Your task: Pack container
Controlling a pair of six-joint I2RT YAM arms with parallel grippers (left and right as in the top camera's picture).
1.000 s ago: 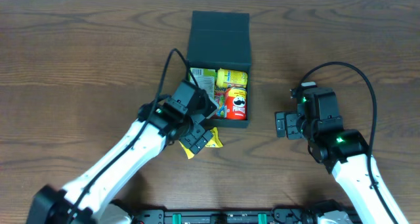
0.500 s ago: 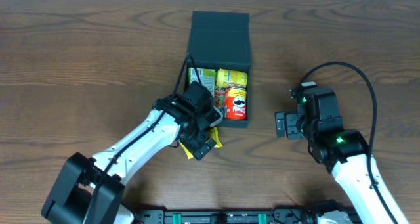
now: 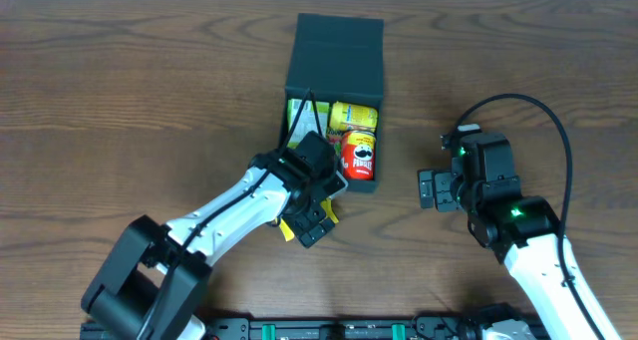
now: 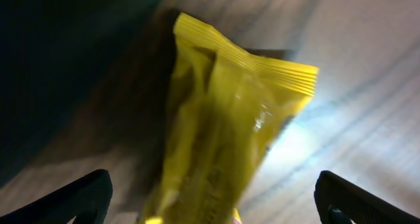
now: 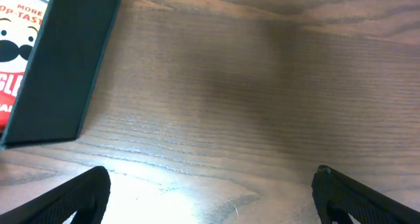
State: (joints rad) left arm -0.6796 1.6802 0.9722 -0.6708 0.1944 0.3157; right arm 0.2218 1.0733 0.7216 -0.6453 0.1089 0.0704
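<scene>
The container (image 3: 334, 56) is a dark green box at the table's middle back, with its flap lid laid back. Inside it lie a red Pringles can (image 3: 360, 156), a yellow can (image 3: 354, 116) and a light-green carton (image 3: 299, 121). A yellow snack packet (image 3: 326, 211) lies on the table against the box's front wall. My left gripper (image 3: 314, 220) hovers over the packet, open. In the left wrist view the packet (image 4: 223, 119) lies between the spread fingertips (image 4: 79, 198), untouched. My right gripper (image 3: 429, 190) is open over bare wood, right of the box.
The right wrist view shows the box's dark side wall (image 5: 65, 66) at the left, with the Pringles can (image 5: 20, 40) behind it. In the left wrist view the box wall (image 4: 59, 66) stands close on the packet's left. Wood tabletop (image 3: 120, 101) surrounds everything.
My left arm has swung right and slightly nearer, bringing its open gripper further over the yellow packet. The box has shifted very slightly right. The right arm has not moved.
</scene>
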